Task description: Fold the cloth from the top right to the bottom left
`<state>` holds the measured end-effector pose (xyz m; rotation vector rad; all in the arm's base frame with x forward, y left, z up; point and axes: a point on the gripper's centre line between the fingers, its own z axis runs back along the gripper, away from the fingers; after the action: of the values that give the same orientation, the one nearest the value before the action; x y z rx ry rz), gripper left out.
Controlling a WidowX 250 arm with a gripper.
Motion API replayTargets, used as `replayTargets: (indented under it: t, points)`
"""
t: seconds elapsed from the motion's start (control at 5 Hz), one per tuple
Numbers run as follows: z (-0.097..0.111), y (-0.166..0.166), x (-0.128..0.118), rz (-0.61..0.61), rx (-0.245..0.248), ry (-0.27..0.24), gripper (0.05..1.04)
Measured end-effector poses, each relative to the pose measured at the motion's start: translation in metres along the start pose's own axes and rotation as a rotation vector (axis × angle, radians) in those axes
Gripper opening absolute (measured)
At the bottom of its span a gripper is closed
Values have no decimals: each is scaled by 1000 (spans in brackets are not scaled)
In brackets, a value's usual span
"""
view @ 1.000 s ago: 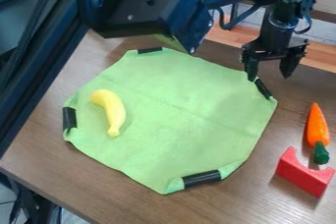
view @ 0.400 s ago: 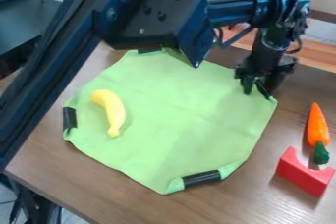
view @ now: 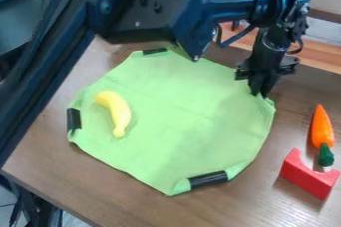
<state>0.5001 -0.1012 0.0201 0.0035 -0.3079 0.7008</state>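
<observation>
Camera view shows the wood-grained desk [view: 220,208], a dark table [view: 23,22] beyond, and green cloth [view: 180,106] near the desk's lower-left edge, roughly as broad as long, its right corner pointing into the claw [view: 260,93] clamped on it.

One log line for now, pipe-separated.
claw: closed on upper-right corner of green cloth | cloth: spread, unfolded | banana: on its left side | carrot, red block: right of cloth
</observation>
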Motion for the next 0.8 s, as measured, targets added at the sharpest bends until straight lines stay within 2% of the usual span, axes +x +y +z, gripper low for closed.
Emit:
replayTargets:
  t: [0.2, 0.4, 0.6, 0.8]
  points:
    - [16, 4, 4, 20, -48, 22, 76]
    - [61, 12, 21, 59, -149, 10, 56]
    - [91, 41, 36, 97, -201, -15, 54]
    - [90, 85, 31, 55, -196, -19, 54]
